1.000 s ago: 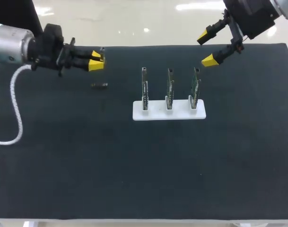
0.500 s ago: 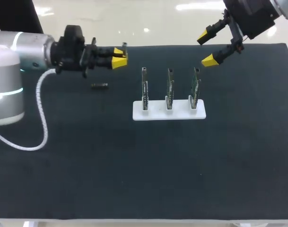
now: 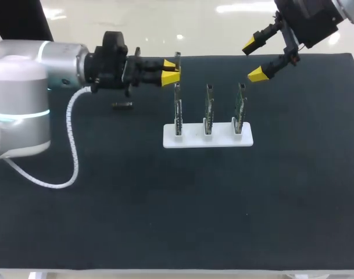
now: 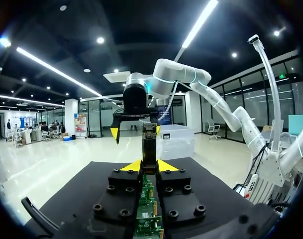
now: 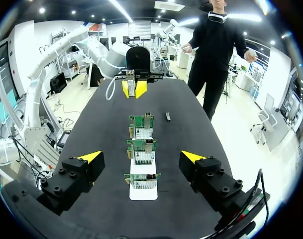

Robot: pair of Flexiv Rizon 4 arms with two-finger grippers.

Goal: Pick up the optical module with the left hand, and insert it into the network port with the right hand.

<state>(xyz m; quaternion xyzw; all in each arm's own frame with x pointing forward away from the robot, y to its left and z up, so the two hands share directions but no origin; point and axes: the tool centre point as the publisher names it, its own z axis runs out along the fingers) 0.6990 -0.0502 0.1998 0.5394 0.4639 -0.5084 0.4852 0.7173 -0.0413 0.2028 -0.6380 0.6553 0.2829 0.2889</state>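
Table: a black mat (image 3: 165, 221) covers it from edge to edge.
Left gripper (image 3: 171, 64): up in the air, near the top of the first green board.
Left jaws: pinching the optical module (image 4: 149, 142) from both sides. The module sticks out past the yellow tips.
Right gripper (image 3: 254, 58): up high at the far right, well apart from the module.
Right jaws: spread wide, with nothing in them.
Boards: three green boards (image 3: 207, 107) stand in a white stand (image 3: 207, 139).
Network port (image 5: 148, 116): I think it is the small silver box on a board.
Other part: one more small module (image 3: 122, 105) lies flat on the mat.
Step now: I think it is the hand-over, left to right.
How to do it well: bring the free end between the right fingers. Hold it steady. Let the right pinch first. Only then should the left let go.
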